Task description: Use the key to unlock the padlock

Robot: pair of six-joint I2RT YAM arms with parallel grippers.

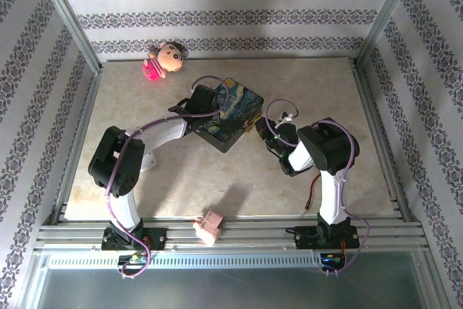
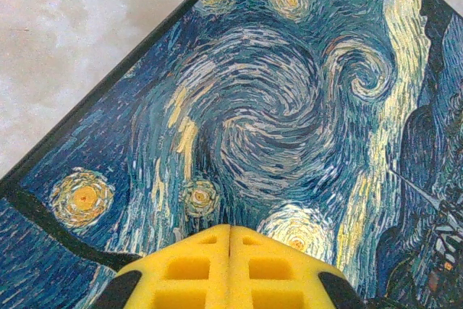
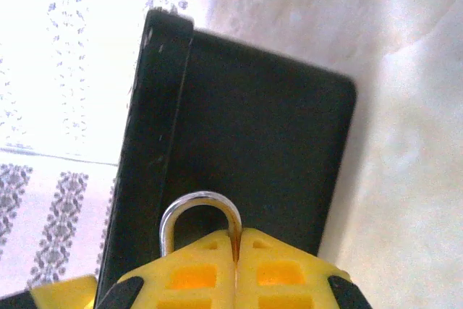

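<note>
Right wrist view, nearest first: the yellow pads of the right gripper are pressed together, and one leg of the padlock runs down into their seam. The claw therefore appears to be pinching the lock, whose body is hidden behind the pads. The lock hangs low on the dark side wall of the box, at the line where lid meets base. Beyond the box lies the pale marbled table.

Handling, as a judgement: the lock is light, rigid metal. It is smooth enough to twist between foam pads and free to swing on its loop. The body, gripped across its flat faces, is the better hold. The thin shackle offers little purchase and would let the body turn when a key is pressed in.

Appearance: a thin, bright, silvery arch, rounded at the top, with a brassy glint at the seam.

Left wrist view: the left gripper is closed on nothing, its tips at the painted lid; contact cannot be judged.

Top external view: the box sits mid-table, with the left claw over it and the right claw at its right-hand side. A doll lies at the far edge.
</note>
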